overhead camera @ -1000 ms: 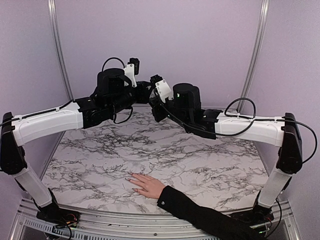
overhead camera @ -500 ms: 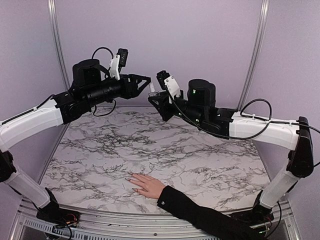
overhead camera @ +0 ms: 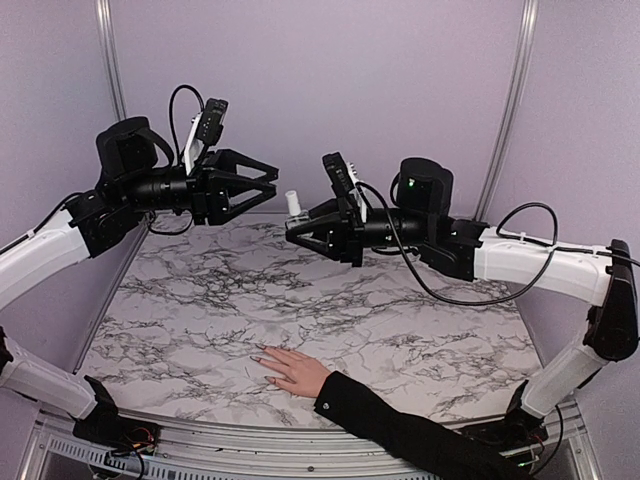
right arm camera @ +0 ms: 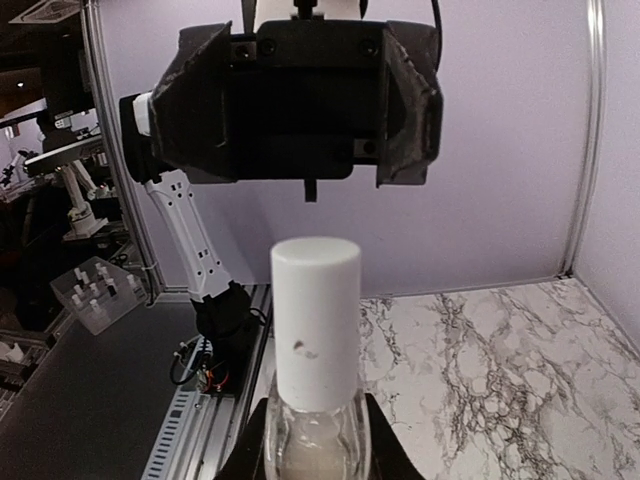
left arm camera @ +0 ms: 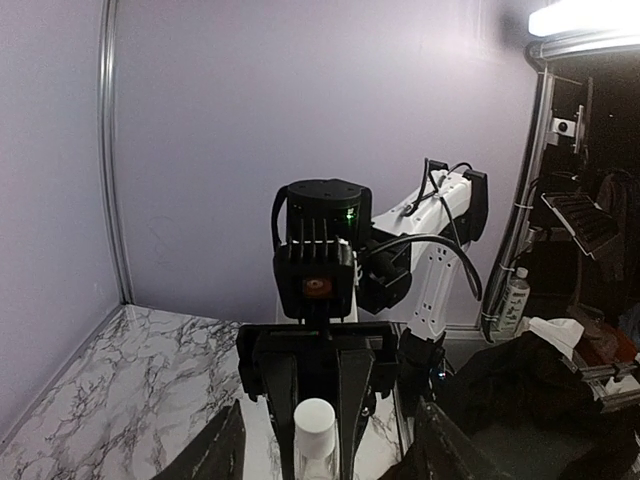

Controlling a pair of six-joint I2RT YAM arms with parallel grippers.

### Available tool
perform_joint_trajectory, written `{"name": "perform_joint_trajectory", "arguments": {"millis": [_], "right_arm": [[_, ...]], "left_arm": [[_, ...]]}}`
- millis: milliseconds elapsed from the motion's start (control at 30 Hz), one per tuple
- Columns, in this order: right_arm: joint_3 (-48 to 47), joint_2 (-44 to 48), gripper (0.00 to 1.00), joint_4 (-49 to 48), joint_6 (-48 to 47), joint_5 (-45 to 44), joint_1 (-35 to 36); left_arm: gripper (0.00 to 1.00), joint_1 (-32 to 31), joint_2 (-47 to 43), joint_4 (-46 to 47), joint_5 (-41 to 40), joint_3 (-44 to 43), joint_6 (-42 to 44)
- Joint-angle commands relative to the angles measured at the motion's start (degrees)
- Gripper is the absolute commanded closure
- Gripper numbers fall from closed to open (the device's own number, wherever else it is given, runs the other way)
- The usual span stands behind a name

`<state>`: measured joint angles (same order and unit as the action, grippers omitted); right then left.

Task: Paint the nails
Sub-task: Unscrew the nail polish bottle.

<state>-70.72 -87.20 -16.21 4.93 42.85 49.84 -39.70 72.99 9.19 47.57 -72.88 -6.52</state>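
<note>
Walls [overhead camera: 350,80]: plain lilac on three sides, metal rails in the back corners. Table [overhead camera: 190,300]: white marble pattern with dark veining, running back to the far wall.

Left arm [overhead camera: 40,255] reaches in from the left and right arm [overhead camera: 530,265] from the right, both held high over the far half of the table. A second ago they were huddled together at back centre. They now stand apart, the left swung well to its own side.

Black sleeve [overhead camera: 400,430] enters at the near right edge. The hand [overhead camera: 297,372] lies flat, palm down, near the front edge. Its long axis runs from the sleeve leftward and a little away from the bases. Position unchanged.

Left gripper [overhead camera: 268,180]: jaws spread wide, empty, facing the right arm; it was closed a second ago. Right gripper [overhead camera: 293,228]: clamped on the glass base of a small bottle [overhead camera: 293,203], which stands upright, white cap uppermost.

The nails [overhead camera: 256,359] sit at the left-pointing fingertips, too small to judge their finish.
</note>
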Motion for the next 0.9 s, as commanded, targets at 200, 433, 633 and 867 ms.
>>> {"name": "perform_joint_trajectory", "arguments": {"millis": [200,433,633,867], "right_arm": [[-7.36,-2.48,1.0,-0.73,5.35,15.39,-0.2],[-9.11,-4.27,1.0,-0.84,6.17,16.85,-0.17],[-9.15,-4.61,1.0,-2.42,7.64,17.14,-0.23],[-9.28,-4.25,1.0,-2.98,8.12,11.88,-0.5]], "left_arm": [[0.45,-1.46,2.13,2.34,10.26,-1.39,2.26],[0.56,-2.09,4.62,2.42,10.71,-3.72,3.18],[0.78,-2.61,5.83,2.41,10.85,-4.57,3.23],[1.0,-2.96,6.53,2.42,6.44,-4.71,1.84]]}}
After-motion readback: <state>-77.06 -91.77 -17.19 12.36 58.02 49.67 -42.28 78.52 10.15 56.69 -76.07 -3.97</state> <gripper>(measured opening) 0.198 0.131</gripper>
